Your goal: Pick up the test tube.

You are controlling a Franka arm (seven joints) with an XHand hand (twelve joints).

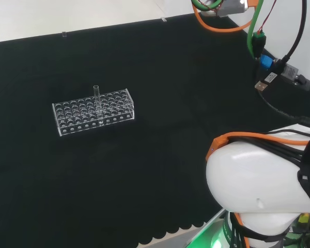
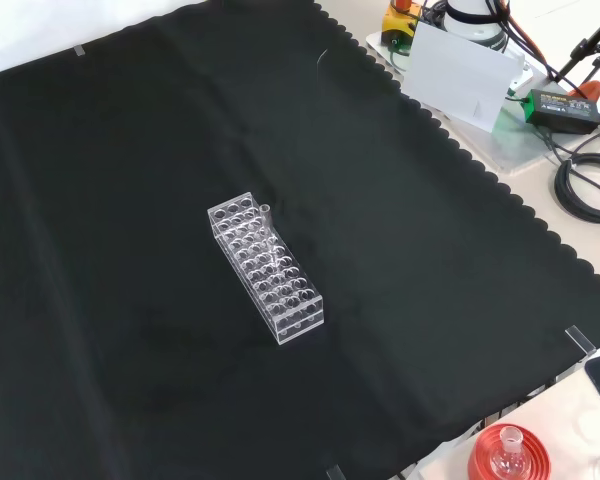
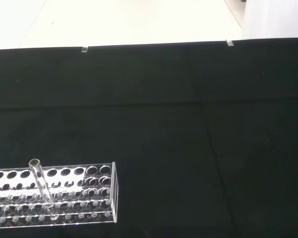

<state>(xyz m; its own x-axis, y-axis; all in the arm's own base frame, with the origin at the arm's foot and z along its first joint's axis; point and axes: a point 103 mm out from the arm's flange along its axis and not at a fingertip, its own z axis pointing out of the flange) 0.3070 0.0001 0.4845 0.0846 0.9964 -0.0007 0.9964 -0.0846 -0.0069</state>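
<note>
A clear test tube [image 1: 96, 95] stands upright in a clear plastic rack [image 1: 93, 111] with several rows of holes, left of the middle of the black cloth in the head view. In the front view the rack [image 2: 266, 266] lies near the cloth's middle, with the test tube [image 2: 265, 216] rising from its middle. The wrist view shows the test tube [image 3: 42, 187] leaning slightly in the rack [image 3: 54, 195], with black cloth beyond it.
The arm's white link [image 1: 263, 183] bulks at the lower right of the head view, cables [image 1: 279, 64] above it. A small flask on a red ribbed stand [image 2: 508, 455] sits off the cloth's near right edge in the front view. A black power adapter [image 2: 565, 105] lies far right.
</note>
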